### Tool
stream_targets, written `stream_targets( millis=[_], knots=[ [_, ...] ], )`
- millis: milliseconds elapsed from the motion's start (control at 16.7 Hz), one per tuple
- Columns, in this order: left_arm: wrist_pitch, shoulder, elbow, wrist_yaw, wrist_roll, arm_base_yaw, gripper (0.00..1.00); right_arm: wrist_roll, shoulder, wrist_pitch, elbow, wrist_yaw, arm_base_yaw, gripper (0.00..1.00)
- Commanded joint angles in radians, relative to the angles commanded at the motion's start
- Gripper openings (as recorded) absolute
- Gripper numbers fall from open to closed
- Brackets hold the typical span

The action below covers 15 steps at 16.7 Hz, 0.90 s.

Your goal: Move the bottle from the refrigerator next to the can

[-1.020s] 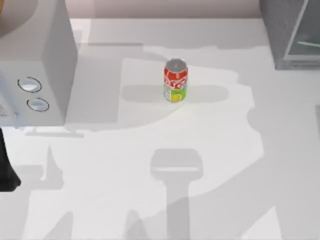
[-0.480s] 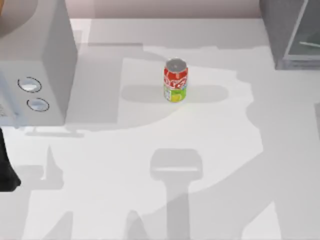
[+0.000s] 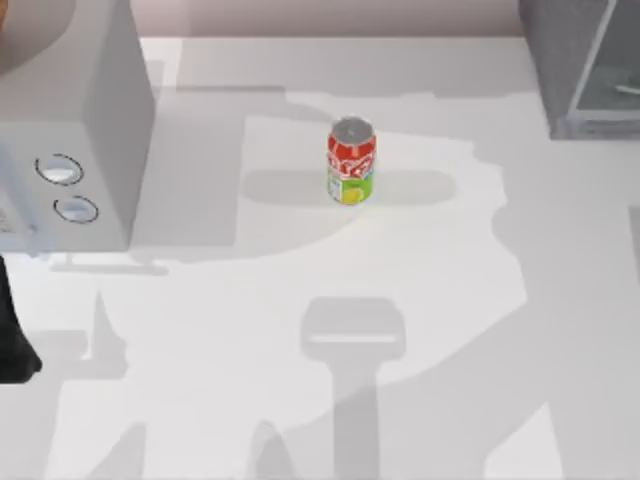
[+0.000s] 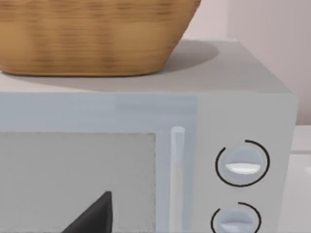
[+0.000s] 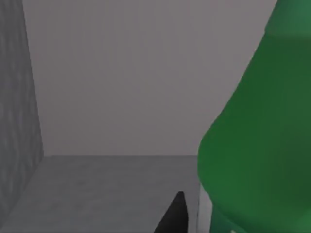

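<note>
The red can [image 3: 351,160] with a silver top stands upright at the table's middle, towards the back. The grey refrigerator [image 3: 575,70] with its pale door panel fills the back right corner. In the right wrist view the green bottle [image 5: 262,141] looms very close, standing on the refrigerator's grey inner floor [image 5: 107,189]. A dark part of my right gripper [image 5: 174,218] lies right beside the bottle's lower body. My left arm [image 3: 12,340] is parked at the left edge, with a dark part of its gripper [image 4: 95,216] facing the grey box with two knobs.
The grey box with two round knobs [image 3: 70,130] takes up the back left, and a woven basket [image 4: 92,34] sits on top of it. Open white tabletop [image 3: 330,300] stretches from the can to the front edge.
A pale streak behind the refrigerator's door panel has shifted slightly. The can and my left arm have not moved.
</note>
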Motion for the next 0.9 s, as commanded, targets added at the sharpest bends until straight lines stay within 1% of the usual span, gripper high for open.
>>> stream_targets(
  millis=[120,180,720,900],
  knots=[
    [0.000,0.000,0.000,0.000,0.000,0.000,1.00,0.000,0.000,0.000,0.000,0.000,0.000,0.02],
    [0.000,0.000,0.000,0.000,0.000,0.000,1.00,0.000,0.000,0.000,0.000,0.000,0.000,0.00],
    [0.000,0.000,0.000,0.000,0.000,0.000,1.00,0.001,-0.005,-0.003,0.000,0.000,-0.003,0.00],
    [0.000,0.000,0.000,0.000,0.000,0.000,1.00,0.002,-0.053,-0.063,0.013,-0.001,-0.003,0.00]
  ],
)
